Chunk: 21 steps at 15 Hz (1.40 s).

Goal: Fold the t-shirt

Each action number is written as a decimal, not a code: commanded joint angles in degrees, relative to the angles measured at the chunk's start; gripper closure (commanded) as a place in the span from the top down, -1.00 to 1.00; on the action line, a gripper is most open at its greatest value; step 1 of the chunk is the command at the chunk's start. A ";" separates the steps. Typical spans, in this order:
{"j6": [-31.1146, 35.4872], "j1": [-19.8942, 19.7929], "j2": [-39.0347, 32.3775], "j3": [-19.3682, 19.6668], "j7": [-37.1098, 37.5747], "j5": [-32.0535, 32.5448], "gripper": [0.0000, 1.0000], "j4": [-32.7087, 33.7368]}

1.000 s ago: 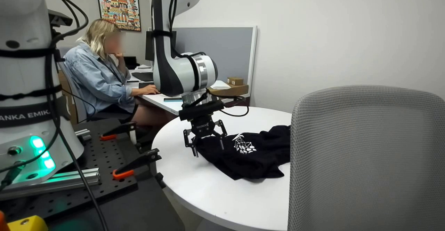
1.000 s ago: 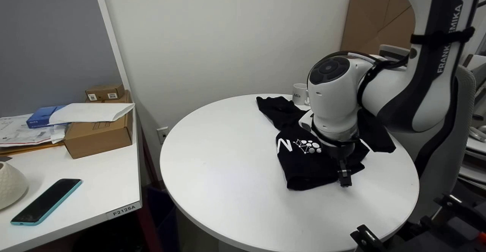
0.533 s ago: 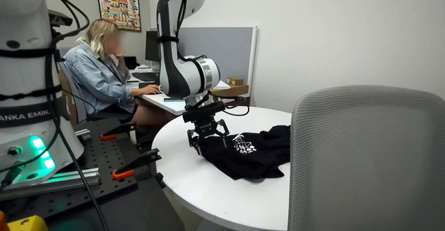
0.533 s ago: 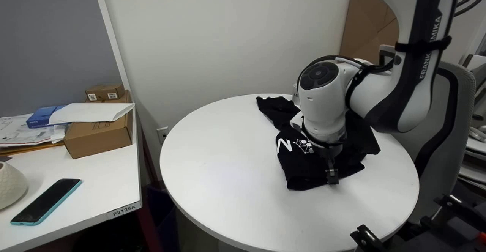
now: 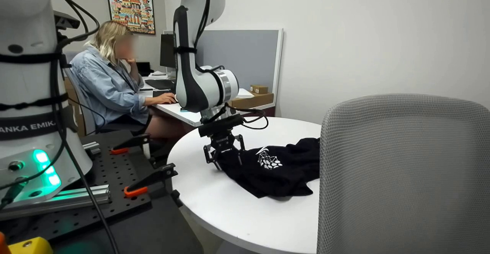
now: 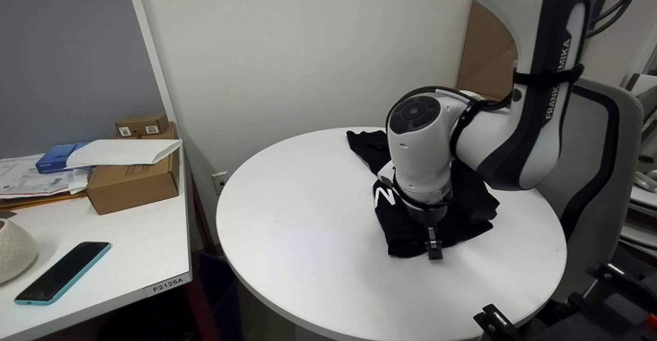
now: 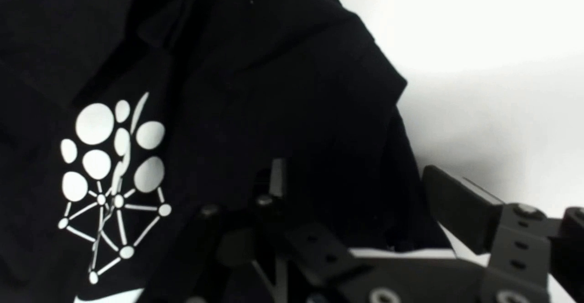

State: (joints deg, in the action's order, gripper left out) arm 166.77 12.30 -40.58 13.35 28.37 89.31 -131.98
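t-shirt (image 5: 285, 177): long axis left-right in an exterior view | tool (image 5: 229, 165): well spread, holding nothing

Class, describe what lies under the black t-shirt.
The white round table lies under the black t-shirt, showing past its edges. Whether anything else is underneath cannot be seen, because the t-shirt covers that part.

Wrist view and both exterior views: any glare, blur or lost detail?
Wrist view: the white tabletop burns out toward the upper right, while many folds of the black t-shirt sink into near-black; in an exterior view: the seated person's face is blurred over and the robot base's green lights glare.
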 commanded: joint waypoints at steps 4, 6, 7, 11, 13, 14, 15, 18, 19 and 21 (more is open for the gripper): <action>-0.08 0.44 0.08 -0.29 2.79 0.71 -0.57 0.83; -0.11 0.42 0.58 -0.43 3.12 0.27 -0.89 0.51; -0.12 -0.08 0.90 -0.84 1.74 -2.00 -0.98 -0.15; -1.92 -8.10 4.72 -7.89 -9.32 -21.48 -0.97 -4.08; -4.34 -16.14 8.33 -15.93 -16.03 -31.57 -0.98 -5.43; -5.59 -20.38 10.17 -20.53 -18.93 -36.49 -0.98 -5.96; -6.28 -24.47 11.18 -25.08 -21.44 -41.56 -0.98 -5.72; -9.47 -32.38 15.40 -36.39 -28.81 -55.78 -0.98 -3.71; -10.65 -34.57 16.90 -39.66 -30.54 -59.29 -0.98 -2.74; -13.82 -37.66 19.83 -45.13 -33.93 -65.72 -0.98 0.03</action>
State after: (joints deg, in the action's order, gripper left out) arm 157.65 -21.24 -25.58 -24.71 -0.82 31.66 -134.00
